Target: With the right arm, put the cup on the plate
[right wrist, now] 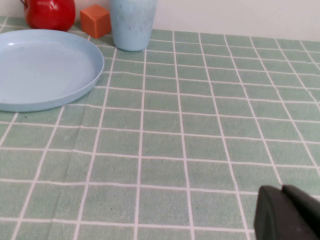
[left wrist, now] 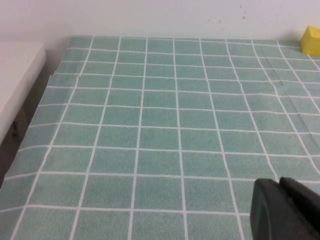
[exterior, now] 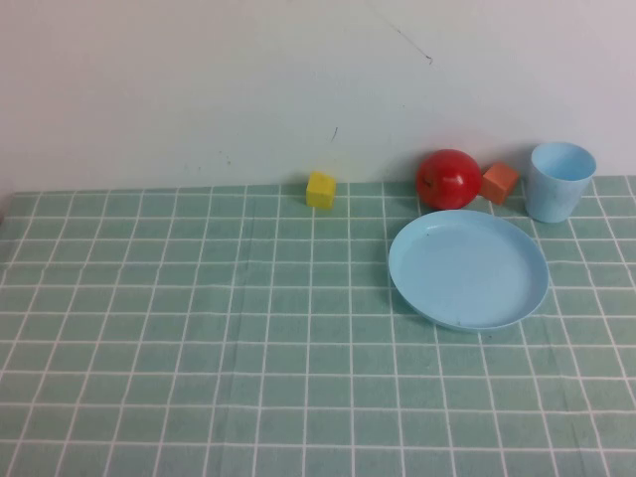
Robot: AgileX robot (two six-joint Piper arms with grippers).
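A glossy red apple (exterior: 447,179) catches light beside a smooth, matt light blue plastic cup (exterior: 560,181) and plate (exterior: 468,269) (same finish), on a green checked cloth (exterior: 199,328). The right gripper (right wrist: 287,215) looks matt black.

A small light blue cup (exterior: 561,181) is seen standing upright on the green checked cloth at the far right, close to the wall. It is tapered, without a handle, and its mouth is turned upward. A round light blue plate (exterior: 468,269) with a shallow raised rim is laid flat just in front of the cup and toward the left of it. The two are near each other but apart.
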